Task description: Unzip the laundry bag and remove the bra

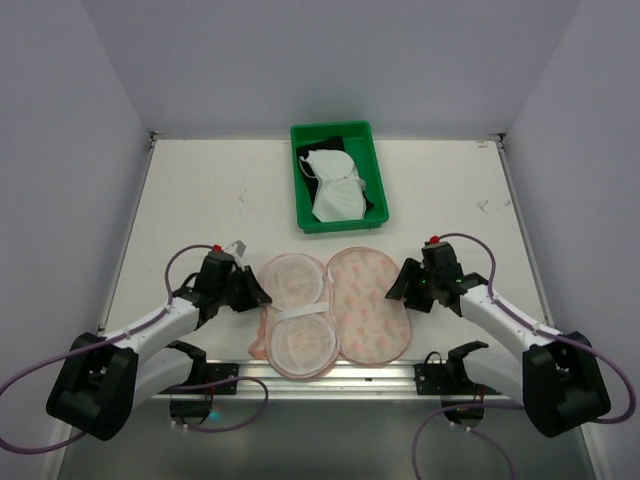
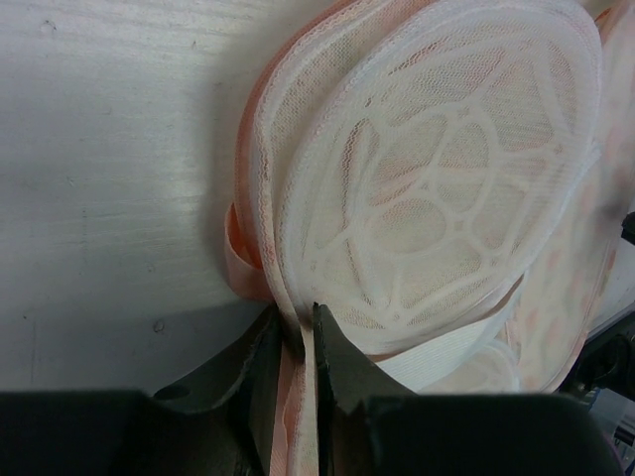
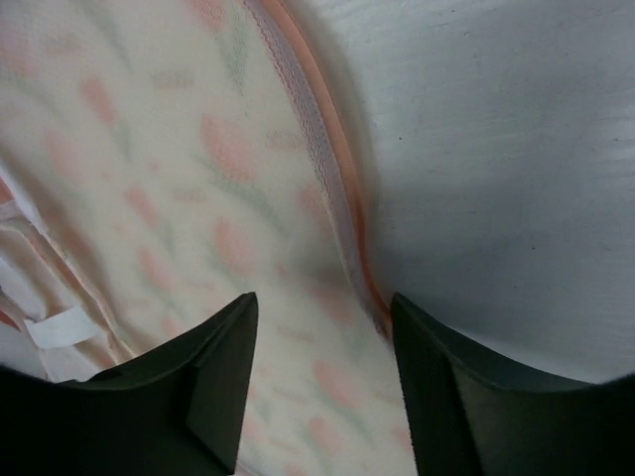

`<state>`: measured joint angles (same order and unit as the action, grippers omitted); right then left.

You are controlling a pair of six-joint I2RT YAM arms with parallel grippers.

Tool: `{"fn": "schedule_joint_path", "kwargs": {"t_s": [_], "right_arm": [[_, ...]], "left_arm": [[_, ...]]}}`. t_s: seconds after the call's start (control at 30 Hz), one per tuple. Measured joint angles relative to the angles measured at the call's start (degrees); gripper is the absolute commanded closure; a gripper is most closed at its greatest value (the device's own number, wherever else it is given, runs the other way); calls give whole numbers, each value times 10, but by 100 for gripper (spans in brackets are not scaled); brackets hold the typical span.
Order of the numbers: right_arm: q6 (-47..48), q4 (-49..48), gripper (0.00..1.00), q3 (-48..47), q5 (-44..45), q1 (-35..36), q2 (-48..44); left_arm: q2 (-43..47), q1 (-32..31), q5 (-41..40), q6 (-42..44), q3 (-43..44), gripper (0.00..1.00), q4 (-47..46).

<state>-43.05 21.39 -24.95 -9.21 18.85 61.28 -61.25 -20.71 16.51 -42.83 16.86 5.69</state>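
Observation:
The laundry bag (image 1: 370, 305) lies spread open near the table's front edge. Its right half shows pink floral fabric. Its left half (image 1: 295, 315) shows pale mesh with a white ribbed frame. My left gripper (image 1: 258, 292) is at the left rim of the mesh half. In the left wrist view this gripper (image 2: 308, 327) is shut on the bag's pink edging, with the mesh dome (image 2: 437, 178) just beyond. My right gripper (image 1: 395, 285) is open over the floral half's right edge (image 3: 179, 198), straddling the pink zipper edging (image 3: 342, 228). A white bra (image 1: 335, 185) lies in the green tray.
The green tray (image 1: 298, 180) stands at the back centre, with something black under the bra. White walls enclose the table on three sides. A metal rail (image 1: 330, 375) with the arm bases runs along the front edge.

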Motion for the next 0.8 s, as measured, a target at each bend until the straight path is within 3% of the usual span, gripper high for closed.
{"fn": "schedule_joint_path", "kwargs": {"t_s": [0.07, 0.2, 0.4, 0.57, 0.8], "right_arm": [[-2, -13, 52, -1, -7, 3, 17], [1, -26, 100, -3, -11, 8, 48], [14, 20, 100, -27, 12, 20, 40], [36, 111, 100, -115, 70, 42, -20], [68, 204, 100, -259, 129, 81, -51]], "left_arm": [[5, 0, -1, 0, 0, 78, 4], [16, 0, -5, 0, 0, 78, 18], [17, 0, -6, -1, 7, 79, 33], [0, -10, -3, -14, 19, 84, 33], [-60, -113, -29, -75, 72, 87, -3]]}}
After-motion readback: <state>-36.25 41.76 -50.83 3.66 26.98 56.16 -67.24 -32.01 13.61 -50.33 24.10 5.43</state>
